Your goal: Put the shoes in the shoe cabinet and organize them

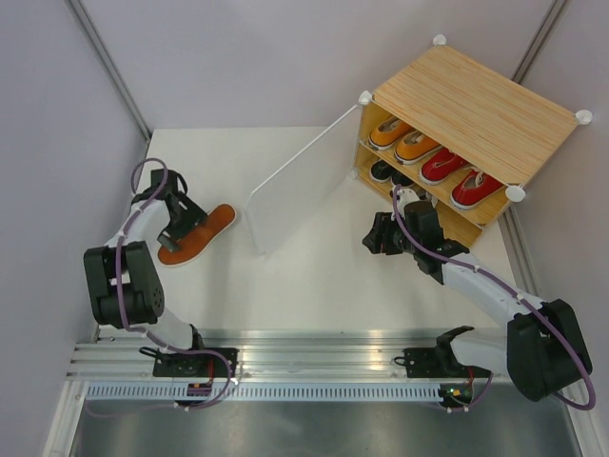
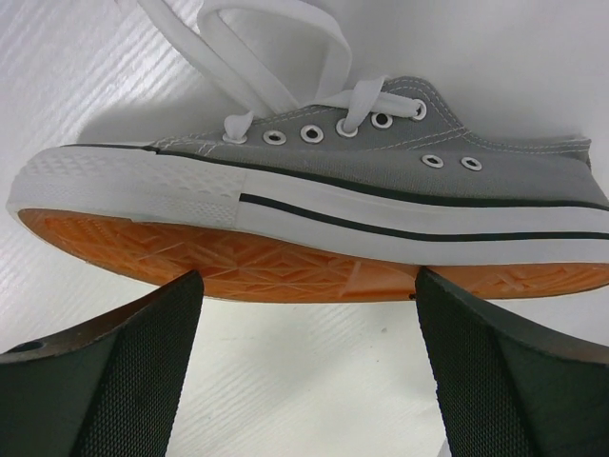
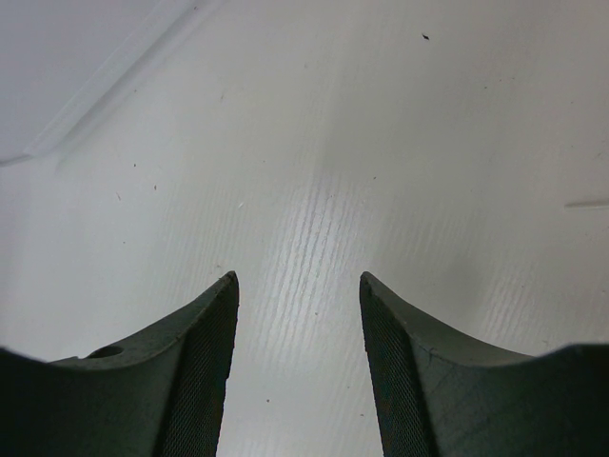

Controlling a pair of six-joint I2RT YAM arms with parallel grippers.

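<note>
A grey shoe (image 2: 400,171) with white laces lies on its side on the table at the left, its orange sole (image 1: 205,233) facing up in the top view. My left gripper (image 1: 179,233) is right at it. In the wrist view the left gripper (image 2: 309,278) is open, and its fingers are both on the sole side of the shoe, spaced along its length, without pinching it. The shoe cabinet (image 1: 476,100) stands at the back right. Two orange shoes (image 1: 404,138) and two red shoes (image 1: 459,176) sit on its upper shelf, with black shoes (image 1: 388,173) below. My right gripper (image 1: 369,236) hangs open and empty in front of the cabinet; its wrist view shows the gripper (image 3: 298,278) over bare table.
The cabinet's frosted white door (image 1: 295,190) is swung open toward the table's middle, standing between the two arms. White walls close in the table at the left and the back. A metal rail (image 1: 314,367) carrying the arm bases runs along the near edge.
</note>
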